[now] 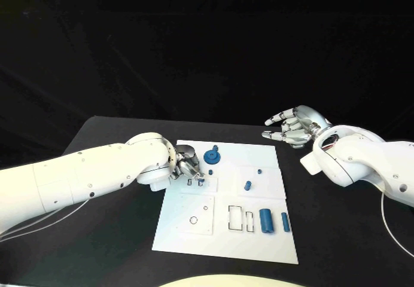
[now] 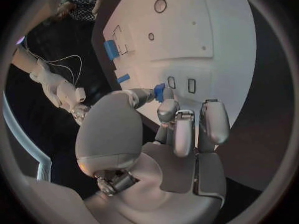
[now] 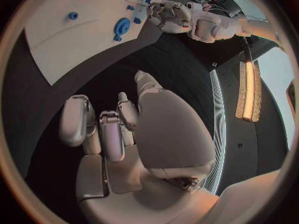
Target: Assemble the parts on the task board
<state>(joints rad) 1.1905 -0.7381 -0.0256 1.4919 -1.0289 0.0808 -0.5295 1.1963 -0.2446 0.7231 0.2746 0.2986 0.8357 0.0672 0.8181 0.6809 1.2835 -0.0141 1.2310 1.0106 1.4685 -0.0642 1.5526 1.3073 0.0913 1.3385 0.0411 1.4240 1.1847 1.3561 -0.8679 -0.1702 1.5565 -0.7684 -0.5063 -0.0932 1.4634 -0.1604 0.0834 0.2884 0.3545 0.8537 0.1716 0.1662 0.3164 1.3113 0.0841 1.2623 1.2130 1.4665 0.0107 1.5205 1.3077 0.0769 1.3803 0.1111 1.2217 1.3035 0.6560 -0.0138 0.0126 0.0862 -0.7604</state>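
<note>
Black table [image 1: 112, 128], white task board [image 1: 224, 242] in the middle. Left hand [image 1: 189, 167] pinches a small blue part [image 2: 159, 92] right over the board's upper-left slots, so it's nearest. Right hand [image 1: 295, 128] hangs off-board, fingers loosely curled, holding nothing.

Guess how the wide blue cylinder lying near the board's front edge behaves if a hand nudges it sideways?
Probably rolls: the wide blue cylinder lies on its side on the flat white task board, with nothing against it. It looks like stiff moulded plastic, so likely light and easily knocked. The thinner blue pin lies apart beside it; a roll that way might bump it.
</note>
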